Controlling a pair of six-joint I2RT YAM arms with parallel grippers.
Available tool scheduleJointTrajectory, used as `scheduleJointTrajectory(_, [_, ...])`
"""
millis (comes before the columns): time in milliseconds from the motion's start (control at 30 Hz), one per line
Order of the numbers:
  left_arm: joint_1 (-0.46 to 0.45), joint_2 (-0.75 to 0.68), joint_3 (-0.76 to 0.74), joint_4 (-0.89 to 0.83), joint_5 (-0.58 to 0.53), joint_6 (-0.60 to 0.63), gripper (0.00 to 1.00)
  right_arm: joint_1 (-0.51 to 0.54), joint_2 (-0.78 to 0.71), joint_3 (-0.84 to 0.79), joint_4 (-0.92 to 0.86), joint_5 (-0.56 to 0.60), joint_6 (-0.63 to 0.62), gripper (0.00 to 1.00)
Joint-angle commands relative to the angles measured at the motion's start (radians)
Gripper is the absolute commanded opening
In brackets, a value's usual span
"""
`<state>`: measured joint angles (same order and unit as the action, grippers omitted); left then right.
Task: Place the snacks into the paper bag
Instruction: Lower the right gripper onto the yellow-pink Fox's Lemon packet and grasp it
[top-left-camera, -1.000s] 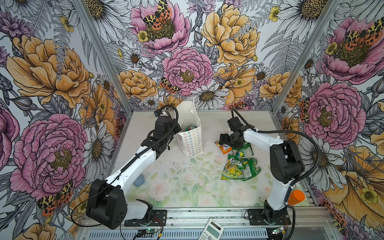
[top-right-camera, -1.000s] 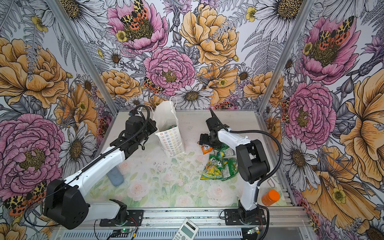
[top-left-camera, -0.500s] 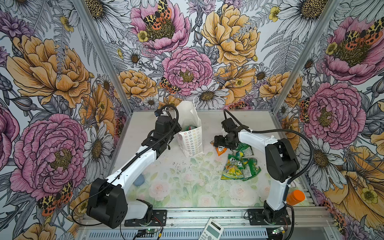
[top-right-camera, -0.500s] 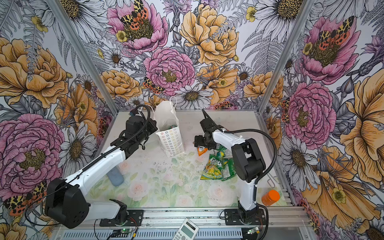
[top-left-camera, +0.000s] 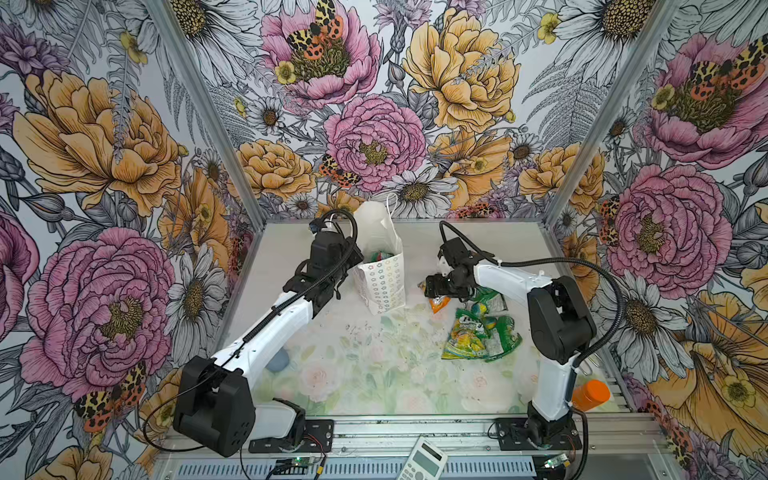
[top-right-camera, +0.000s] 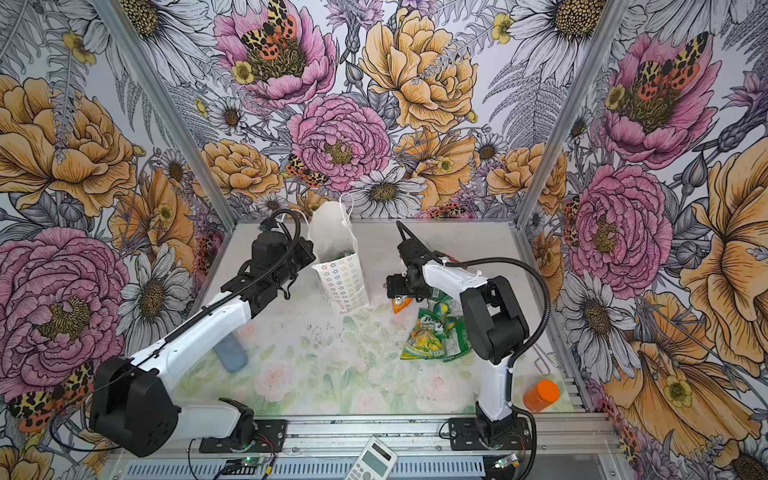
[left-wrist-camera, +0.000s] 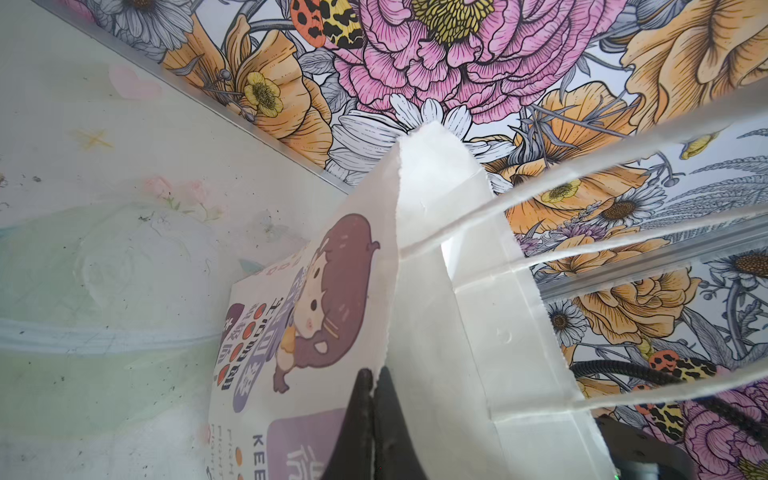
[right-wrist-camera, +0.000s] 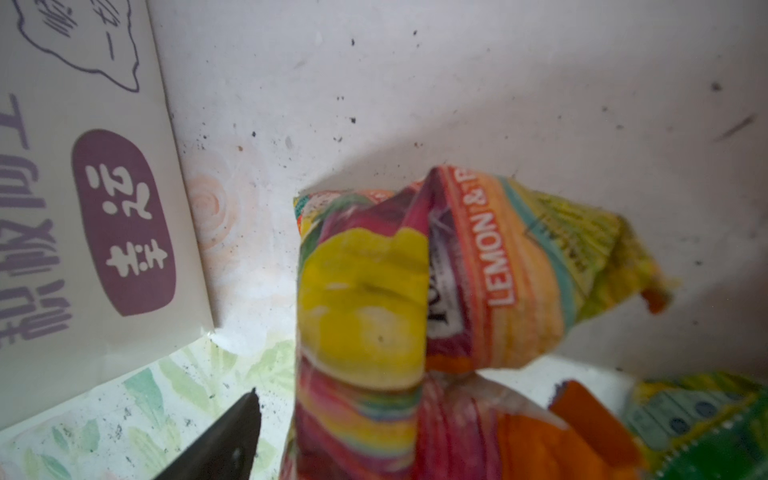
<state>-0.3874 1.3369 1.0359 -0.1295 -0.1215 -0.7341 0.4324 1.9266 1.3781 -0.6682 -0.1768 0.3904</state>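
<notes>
The white paper bag (top-left-camera: 382, 282) stands upright at the back middle of the table, and a few snacks (top-left-camera: 383, 255) show inside its mouth. My left gripper (left-wrist-camera: 374, 376) is shut on the bag's rim beside the cartoon girl print (left-wrist-camera: 324, 291). My right gripper (top-left-camera: 432, 286) hangs low just right of the bag with its jaws wide. An orange and yellow crumpled packet (right-wrist-camera: 395, 311) stands between them. The one fingertip (right-wrist-camera: 245, 415) that shows is clear of the foil; the other is hidden behind the packet. More green and yellow snacks (top-left-camera: 478, 332) lie piled under the right forearm.
A blue object (top-right-camera: 230, 353) lies under my left arm. An orange bottle (top-left-camera: 590, 395) stands by the right arm's base, and a calculator (top-left-camera: 422, 459) sits on the front rail. Flowered walls close in the back and both sides.
My right gripper has moved left toward the bag, jaws narrowing a little, and the orange packet under it shifted along. The left arm and the bag have not moved.
</notes>
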Motion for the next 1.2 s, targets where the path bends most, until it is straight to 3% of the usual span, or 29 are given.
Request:
scheduleJointTrajectory(0, [0.01,0.01,0.003,-0.018,0.023,0.003,0.0,0.011,0.008,0.016,0.016,0.056,-0.037,0.88])
scheduleJointTrajectory(267, [0.009,0.01,0.004,-0.013,0.026,0.002,0.0,0.012,0.053,0.039,0.024,0.101,-0.05,0.84])
scheduleJointTrajectory(833, [0.007,0.008,0.004,-0.005,0.031,0.002,0.0,0.014,0.007,-0.001,0.047,0.105,-0.073,0.5])
scheduleJointTrajectory(1167, [0.008,-0.01,-0.01,0.002,0.029,0.002,0.0,0.009,-0.044,-0.001,0.047,0.088,-0.081,0.41])
